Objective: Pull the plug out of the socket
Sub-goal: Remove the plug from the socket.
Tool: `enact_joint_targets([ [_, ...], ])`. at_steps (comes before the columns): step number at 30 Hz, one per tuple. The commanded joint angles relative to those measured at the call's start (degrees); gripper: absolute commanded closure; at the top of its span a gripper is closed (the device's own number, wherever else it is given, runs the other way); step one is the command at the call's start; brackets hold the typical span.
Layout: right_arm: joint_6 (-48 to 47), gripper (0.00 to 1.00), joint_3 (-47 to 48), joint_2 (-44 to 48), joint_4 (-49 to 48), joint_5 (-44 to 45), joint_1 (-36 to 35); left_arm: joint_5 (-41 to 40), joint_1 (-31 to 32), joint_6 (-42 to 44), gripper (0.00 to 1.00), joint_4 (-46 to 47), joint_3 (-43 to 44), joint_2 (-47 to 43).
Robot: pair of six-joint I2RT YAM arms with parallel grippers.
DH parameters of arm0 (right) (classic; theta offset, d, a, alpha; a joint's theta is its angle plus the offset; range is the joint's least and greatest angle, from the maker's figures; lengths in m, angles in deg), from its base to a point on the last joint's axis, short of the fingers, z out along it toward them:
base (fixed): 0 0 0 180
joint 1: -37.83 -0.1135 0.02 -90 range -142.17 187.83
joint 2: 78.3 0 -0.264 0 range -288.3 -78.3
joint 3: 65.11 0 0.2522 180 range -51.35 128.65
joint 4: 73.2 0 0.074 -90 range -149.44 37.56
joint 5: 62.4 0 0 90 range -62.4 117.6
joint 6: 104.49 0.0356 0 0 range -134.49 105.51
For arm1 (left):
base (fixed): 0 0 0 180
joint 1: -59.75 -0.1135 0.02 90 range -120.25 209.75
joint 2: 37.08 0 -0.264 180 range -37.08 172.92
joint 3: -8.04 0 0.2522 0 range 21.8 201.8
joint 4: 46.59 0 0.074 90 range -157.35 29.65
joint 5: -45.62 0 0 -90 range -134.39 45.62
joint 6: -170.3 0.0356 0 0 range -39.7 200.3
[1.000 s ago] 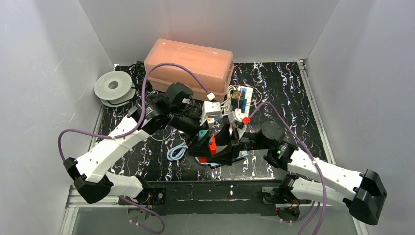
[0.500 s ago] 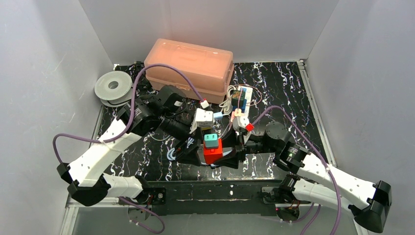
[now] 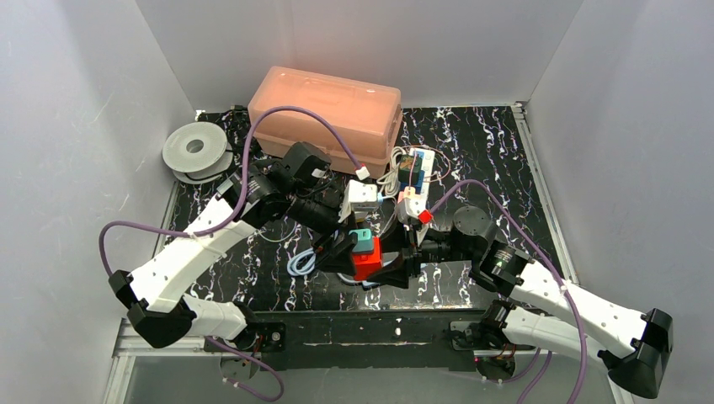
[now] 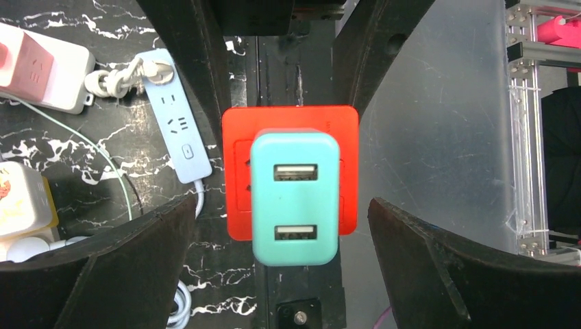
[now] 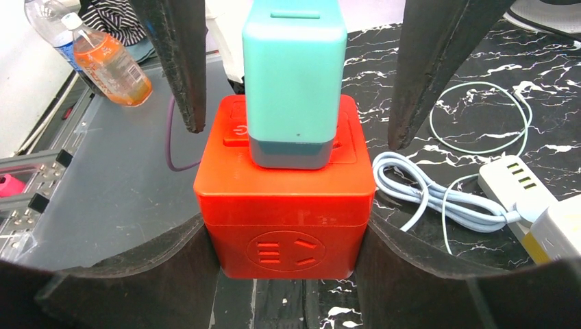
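We find action over marbled table [image 3: 488, 143], near edge, 6 o'clock from overhead. Right gripper [image 5: 284, 240] pinches red socket cube [image 5: 284, 199] by its sides, bracing it against pull. Teal plug [image 5: 294, 75] sits seated in cube's top face. Left gripper [image 4: 279, 205] spread wide, fingers at plug's 3 and 9 o'clock, not touching, placed, we judge, to clamp.

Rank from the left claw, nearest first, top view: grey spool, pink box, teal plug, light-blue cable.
1. teal plug, straddled by the left claw
2. light-blue cable, just left of it
3. pink box, at the back
4. grey spool, back-left corner
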Motion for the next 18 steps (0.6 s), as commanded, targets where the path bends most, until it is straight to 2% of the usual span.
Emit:
enact_joint_targets([
  [1,-1.0,0.99,3.1,1.4,-3.7,1.1,-0.3,3.9,0.2,0.2,0.02,-0.8,-1.0,-0.9],
  [5,-0.7,0.99,3.6,0.8,-3.9,1.1,-0.3,4.7,0.5,-0.1,0.03,-0.8,-0.9,-0.5],
  [9,0.4,0.99,4.3,-0.4,-4.5,1.2,-0.3,7.1,0.9,-0.7,0.16,-1.4,0.2,0.6],
  [11,1.0,0.99,4.6,-1.1,-5.3,0.8,-0.3,7.2,1.3,-0.3,0.28,-2.0,0.7,0.9],
  [15,2.1,0.99,4.8,-1.9,-7.6,0.7,-0.3,5.8,1.5,1.0,0.61,-2.5,0.7,1.1],
  [18,2.4,0.99,5.4,-2.6,-8.0,0.4,-0.3,5.2,1.5,1.6,0.64,-3.2,0.8,1.0],
])
